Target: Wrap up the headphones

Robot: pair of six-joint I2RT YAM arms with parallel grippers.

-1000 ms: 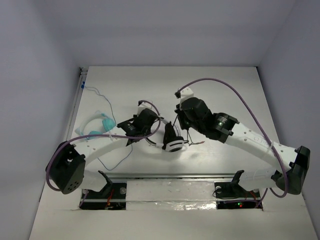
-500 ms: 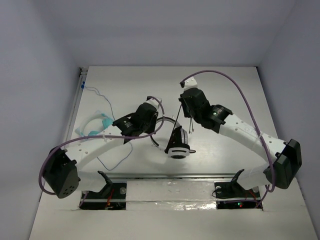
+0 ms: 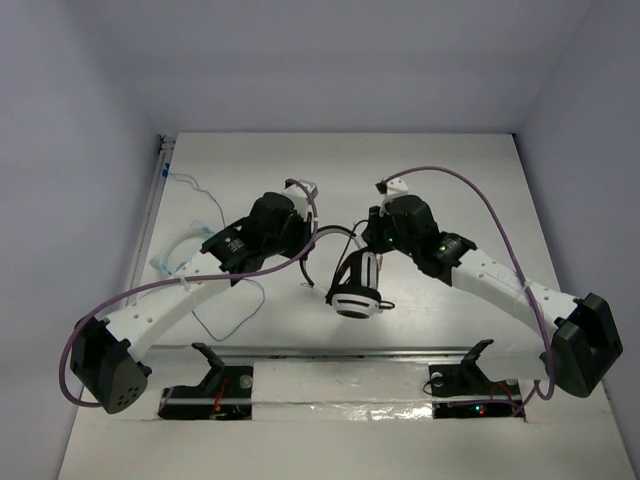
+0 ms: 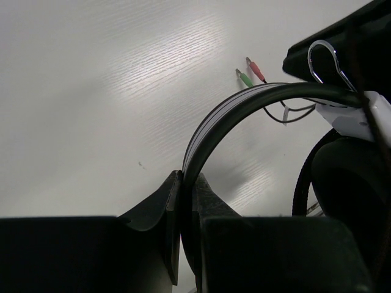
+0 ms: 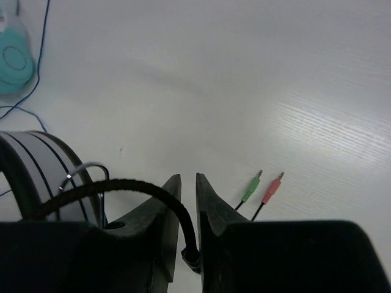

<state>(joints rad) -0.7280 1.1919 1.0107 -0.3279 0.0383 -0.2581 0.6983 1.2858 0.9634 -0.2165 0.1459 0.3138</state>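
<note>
Centrally, just beyond the near rail, the headphones (image 3: 352,298) are shown held up between both arms. One earcup (image 4: 351,183) is lowest, at 6 o'clock of the arch; whether it touches the table (image 3: 470,170) cannot be told. The left gripper (image 4: 186,177), at 9 o'clock of the headphones, is clamped tight on the headband (image 4: 232,110). The right gripper (image 5: 188,183), at 3 o'clock, is narrowed to a slit in which the cable (image 5: 134,183) is pinched.

The step in hand is judged to be the winding of the cable round the band. It would be done well if the band were held fixed by the left arm while the cable is carried round it by the right under light, even tension. Each turn should be laid beside the last, and slack fed so that the plugs (image 5: 252,188) are not snagged.

The headband is seen as a thin arch striped black and white. The cup is round and black with a white ring. The cable is thin, black and braided, and ends in one green and one pink plug. These dangle in the air at 3 o'clock of the right fingertips.
</note>
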